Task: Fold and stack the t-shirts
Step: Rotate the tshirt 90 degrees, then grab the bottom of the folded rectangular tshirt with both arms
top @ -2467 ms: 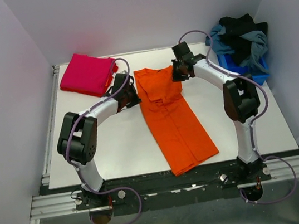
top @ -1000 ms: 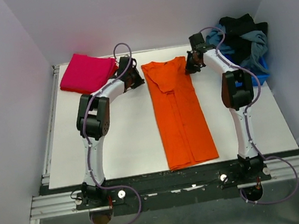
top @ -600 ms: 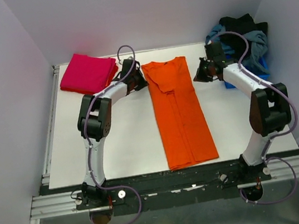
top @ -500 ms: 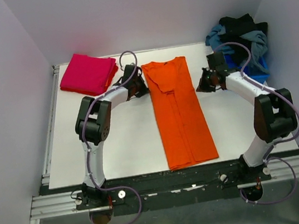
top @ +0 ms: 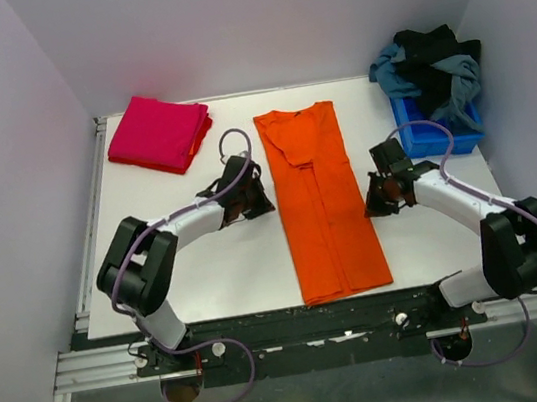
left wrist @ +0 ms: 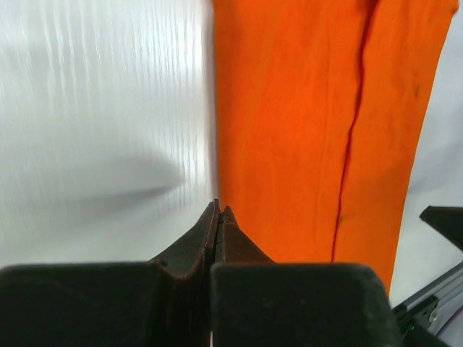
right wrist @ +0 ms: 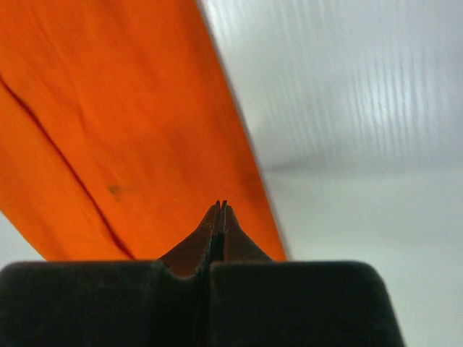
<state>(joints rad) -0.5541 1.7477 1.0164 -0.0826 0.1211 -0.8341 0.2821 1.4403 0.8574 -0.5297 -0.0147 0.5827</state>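
The orange t-shirt (top: 321, 198) lies flat on the white table (top: 198, 272) as a long narrow strip with both sides folded in, collar at the far end. The magenta t-shirt (top: 159, 131) rests folded to a rectangle at the far left. My left gripper (top: 267, 204) is shut and empty, just off the orange strip's left edge at mid-length; in the left wrist view its tip (left wrist: 219, 210) sits over that edge of the orange t-shirt (left wrist: 304, 123). My right gripper (top: 374, 205) is shut and empty beside the right edge, its tip (right wrist: 220, 205) over the orange t-shirt (right wrist: 123, 123).
A blue bin (top: 435, 131) heaped with dark and grey-blue clothes (top: 430, 66) stands at the far right corner. White walls close in the table on three sides. A metal rail (top: 308, 331) runs along the near edge at the arm bases.
Both grippers have drawn back from the collar end of the orange t-shirt to its mid-length, one along each side. The right gripper closed fully. The shirt lies straightened.
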